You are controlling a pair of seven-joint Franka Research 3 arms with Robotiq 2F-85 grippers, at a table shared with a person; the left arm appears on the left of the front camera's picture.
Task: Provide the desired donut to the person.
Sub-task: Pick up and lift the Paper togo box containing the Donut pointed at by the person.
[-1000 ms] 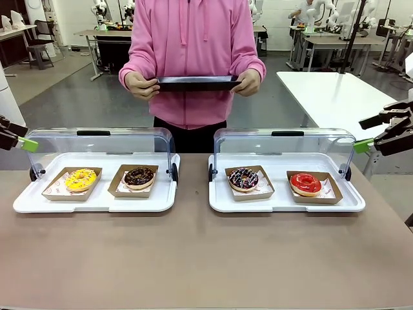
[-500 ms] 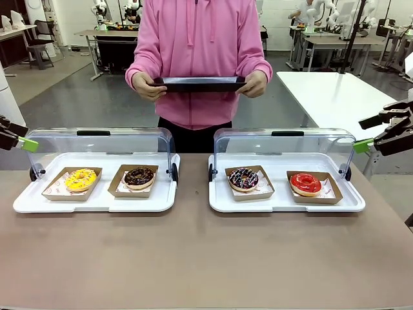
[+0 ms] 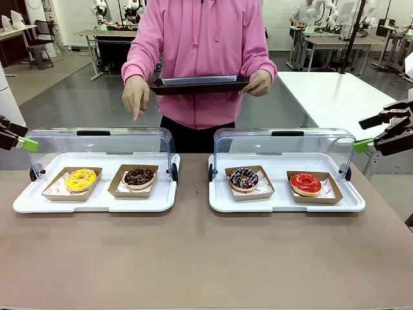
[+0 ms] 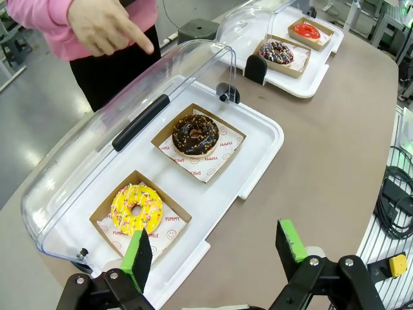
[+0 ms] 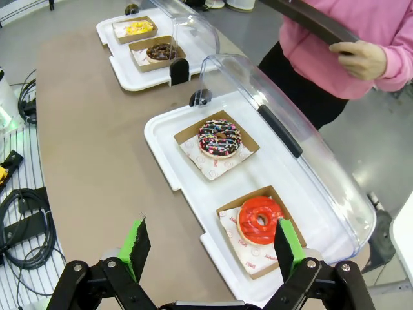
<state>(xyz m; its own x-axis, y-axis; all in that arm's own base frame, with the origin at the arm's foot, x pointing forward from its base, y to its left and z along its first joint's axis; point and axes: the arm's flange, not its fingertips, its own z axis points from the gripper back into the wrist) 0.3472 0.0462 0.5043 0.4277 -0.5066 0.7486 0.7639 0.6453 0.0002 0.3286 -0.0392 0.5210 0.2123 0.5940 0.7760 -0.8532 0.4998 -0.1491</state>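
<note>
Moved: person's hand (image 3: 135, 97), pic left, has let go of the flat black tray (image 3: 197, 84) & now points down.
- Long brown table (image 3: 193, 258), lower frame.
- Person in pink hoodie (image 3: 200, 58), upper centre.
- 2 white lidded trays, mid left (image 3: 97, 203) & mid right (image 3: 284, 205).
- Chocolate-glazed donut (image 3: 139, 176), left tray, in card box, below the finger.
- Yellow sprinkled donut (image 3: 80, 179) beside it.
- Dark sprinkled donut (image 3: 244, 178) & red glazed donut (image 3: 306, 183), right tray.
- Left gripper (image 4: 215, 248), right gripper (image 5: 211, 245): both wide, empty, at the frame edges.

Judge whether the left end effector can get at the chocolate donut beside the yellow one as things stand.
Probably yes. The clear lid is swung back, so the chocolate donut lies uncovered from above, and the left end effector is open. The person's hand hovers beyond the lid.
</note>
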